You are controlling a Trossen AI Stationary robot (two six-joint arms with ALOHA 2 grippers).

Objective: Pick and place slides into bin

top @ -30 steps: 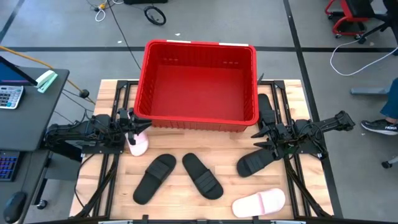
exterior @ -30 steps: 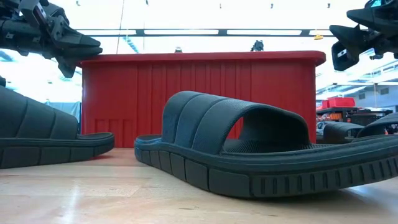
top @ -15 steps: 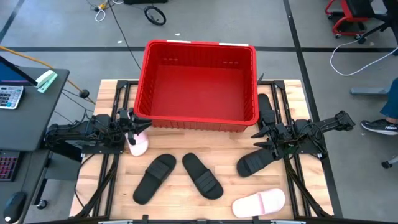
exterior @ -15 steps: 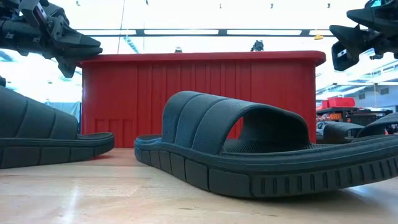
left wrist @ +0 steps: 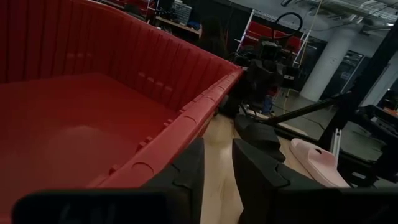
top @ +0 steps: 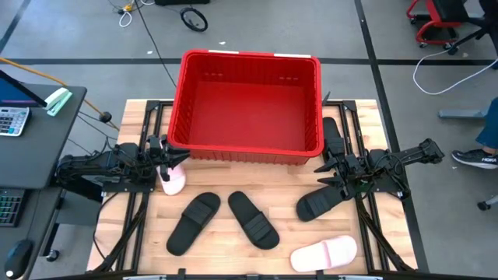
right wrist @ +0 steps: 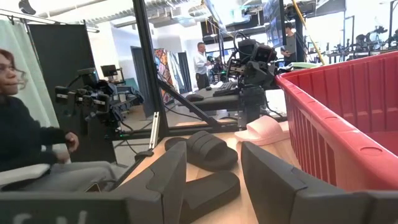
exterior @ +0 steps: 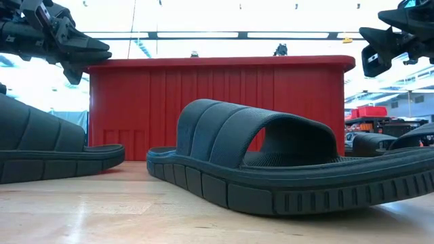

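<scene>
The red bin (top: pixel 247 105) stands on the far half of the wooden table. Three black slides lie sole-down on the near half (top: pixel 194 222) (top: pixel 253 220) (top: pixel 323 201), and one more (top: pixel 332 137) lies beside the bin's right wall. One pink slide (top: pixel 172 179) lies near the bin's near-left corner and another (top: pixel 324 253) at the near right. My left gripper (top: pixel 177 158) hovers by the bin's near-left corner, above that pink slide, open by a narrow gap (left wrist: pixel 217 174) and empty. My right gripper (top: pixel 321 173) hovers above the right-hand black slide, open (right wrist: pixel 214 180) and empty.
A person (right wrist: pixel 25 137) sits beyond the table's left side, and others stand farther back in the room. A desk with a calculator (top: pixel 14 120) stands to the left of the table. Bare wood (top: pixel 233 175) shows between the bin and the near slides.
</scene>
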